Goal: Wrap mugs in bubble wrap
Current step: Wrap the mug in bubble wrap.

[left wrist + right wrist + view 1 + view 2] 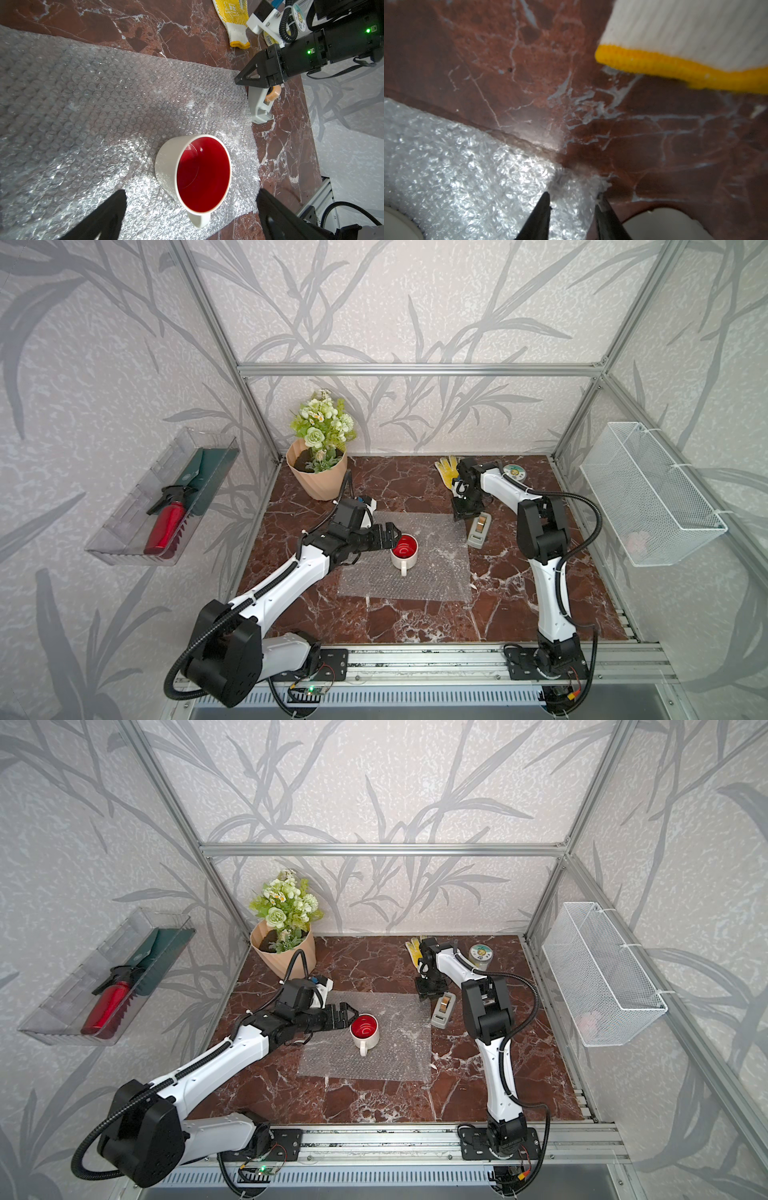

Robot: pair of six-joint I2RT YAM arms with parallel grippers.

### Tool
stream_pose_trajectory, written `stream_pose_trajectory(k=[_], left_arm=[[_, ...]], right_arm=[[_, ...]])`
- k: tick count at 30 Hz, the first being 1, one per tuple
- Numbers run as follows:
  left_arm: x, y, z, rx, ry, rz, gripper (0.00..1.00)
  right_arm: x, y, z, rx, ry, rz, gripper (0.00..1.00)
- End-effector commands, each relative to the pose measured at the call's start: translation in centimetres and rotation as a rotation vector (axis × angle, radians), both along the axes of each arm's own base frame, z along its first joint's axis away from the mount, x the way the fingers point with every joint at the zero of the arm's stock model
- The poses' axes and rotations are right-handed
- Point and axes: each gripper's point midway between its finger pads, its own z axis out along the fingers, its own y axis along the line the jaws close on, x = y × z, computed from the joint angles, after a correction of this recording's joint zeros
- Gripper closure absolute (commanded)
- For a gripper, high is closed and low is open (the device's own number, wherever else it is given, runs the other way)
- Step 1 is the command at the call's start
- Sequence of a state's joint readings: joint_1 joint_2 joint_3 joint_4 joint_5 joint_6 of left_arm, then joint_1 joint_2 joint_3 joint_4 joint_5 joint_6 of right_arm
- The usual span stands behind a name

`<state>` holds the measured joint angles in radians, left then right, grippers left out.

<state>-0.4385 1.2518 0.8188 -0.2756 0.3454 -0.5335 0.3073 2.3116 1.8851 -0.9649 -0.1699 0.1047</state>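
**Mug on the wrap, right gripper at the far corner**

On the left, my left gripper [392, 537] hovers just beside the mug [404, 552], jaws spread wide and holding nothing. I see no contact. I read it as standing ready to steady the mug when the sheet moves.

The mug stands upright near the middle of the wrap [432, 572], red inside up, handle toward the rig's front. That leaves sheet on all 4 sides to fold over it. The wrap lies flat on the table [374, 622].

Further right, my right gripper [572, 196] points down at the wrap's far right corner. Its jaws are partly open with the corner between the 2 tips, and as far as I can see it is not pinched yet. The dispenser [478, 531] stands just beside that edge, so I judge the lift needs care there.
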Motion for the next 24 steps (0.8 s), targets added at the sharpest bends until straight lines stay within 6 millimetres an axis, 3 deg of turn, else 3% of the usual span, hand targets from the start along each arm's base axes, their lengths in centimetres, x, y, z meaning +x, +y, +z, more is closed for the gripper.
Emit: stream_pose_trajectory(k=[1, 7, 16, 20, 24], left_arm=[[0.2, -0.2, 0.9, 0.004, -0.027, -0.012, 0.01], [0.1, 0.0, 0.7, 0.012, -0.022, -0.006, 0.01], [-0.4, 0.6, 0.8, 0.017, -0.022, 0.016, 0.01], [-0.8, 1.1, 1.2, 0.022, -0.031, 0.032, 0.01], [-1.2, 1.6, 1.7, 0.025, -0.033, 0.048, 0.02]], right_arm=[[-0.7, -0.6, -0.9, -0.018, 0.053, -0.006, 0.66], [-0.8, -0.6, -1.4, -0.034, 0.059, -0.005, 0.72], [-0.9, -0.2, -1.4, -0.049, 0.053, -0.010, 0.95], [-0.4, 0.7, 0.3, 0.007, 0.021, -0.027, 1.00], [-0.2, 1.9, 4.0, 0.073, -0.054, -0.038, 1.00]])
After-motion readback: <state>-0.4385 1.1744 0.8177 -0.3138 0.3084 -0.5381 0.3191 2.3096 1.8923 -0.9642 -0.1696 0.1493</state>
